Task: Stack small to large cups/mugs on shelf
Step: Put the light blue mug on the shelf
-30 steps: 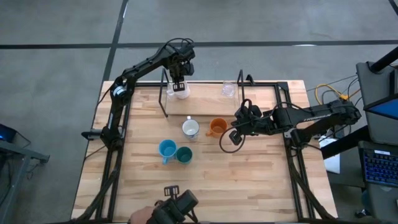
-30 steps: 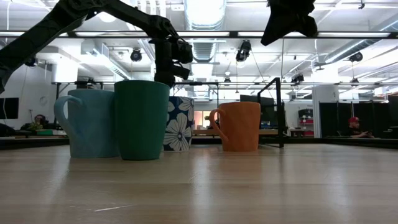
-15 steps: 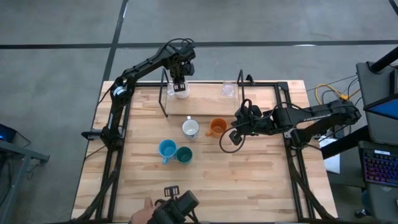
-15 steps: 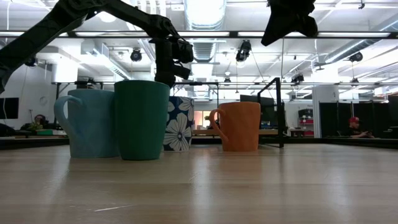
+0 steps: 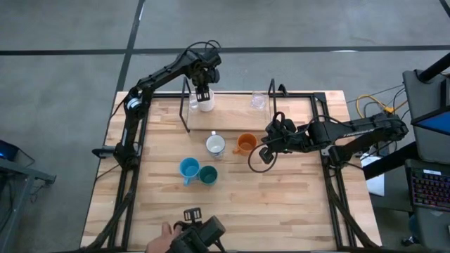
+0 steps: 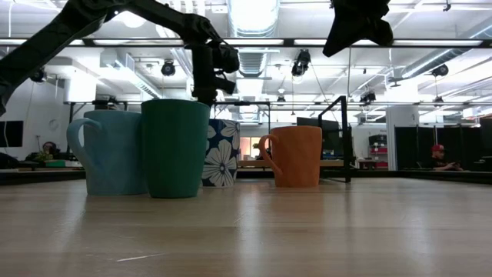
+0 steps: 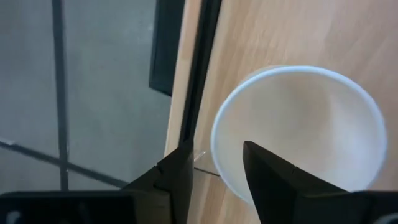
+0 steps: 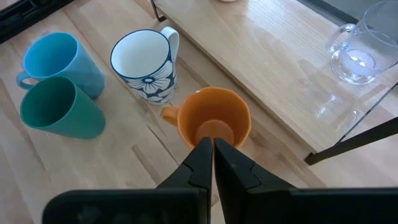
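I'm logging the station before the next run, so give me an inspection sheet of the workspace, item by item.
Surface: light wooden plank tabletop, bare at the near side.
Job's things: white cup and small clear glass mug stand on the low wood shelf in a black wire frame; white floral mug, orange mug, light blue mug and dark teal-green cup stand on the table.
Clutter: nothing seen.
Grippers: left gripper open, one finger on each side of the white cup's rim; right gripper shut, above the orange mug.
Cables: bundle beside the table's right edge.
Surroundings: keyboard at right; a person's hand at the near edge.
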Action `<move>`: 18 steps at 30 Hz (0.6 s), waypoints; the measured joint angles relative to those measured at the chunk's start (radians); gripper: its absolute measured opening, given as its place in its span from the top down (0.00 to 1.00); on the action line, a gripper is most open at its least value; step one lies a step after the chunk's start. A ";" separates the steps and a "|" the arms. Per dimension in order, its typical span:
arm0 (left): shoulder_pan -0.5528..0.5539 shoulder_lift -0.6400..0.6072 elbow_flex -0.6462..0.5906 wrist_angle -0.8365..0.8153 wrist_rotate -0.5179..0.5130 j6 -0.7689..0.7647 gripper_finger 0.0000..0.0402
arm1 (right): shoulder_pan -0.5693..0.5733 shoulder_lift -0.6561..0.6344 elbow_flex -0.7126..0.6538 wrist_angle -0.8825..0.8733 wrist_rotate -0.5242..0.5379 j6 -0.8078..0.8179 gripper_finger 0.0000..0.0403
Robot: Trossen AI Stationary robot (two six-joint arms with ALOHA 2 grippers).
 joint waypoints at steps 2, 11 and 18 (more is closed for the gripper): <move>-0.003 0.000 0.013 0.000 -0.020 -0.008 0.69 | 0.000 0.000 0.000 0.000 0.000 0.001 0.98; -0.064 -0.090 0.104 -0.011 -0.028 -0.073 0.69 | -0.001 -0.003 0.000 0.006 -0.054 0.012 0.98; -0.210 -0.291 0.125 -0.048 -0.024 -0.114 0.69 | -0.049 -0.027 0.006 0.031 -0.151 -0.028 0.93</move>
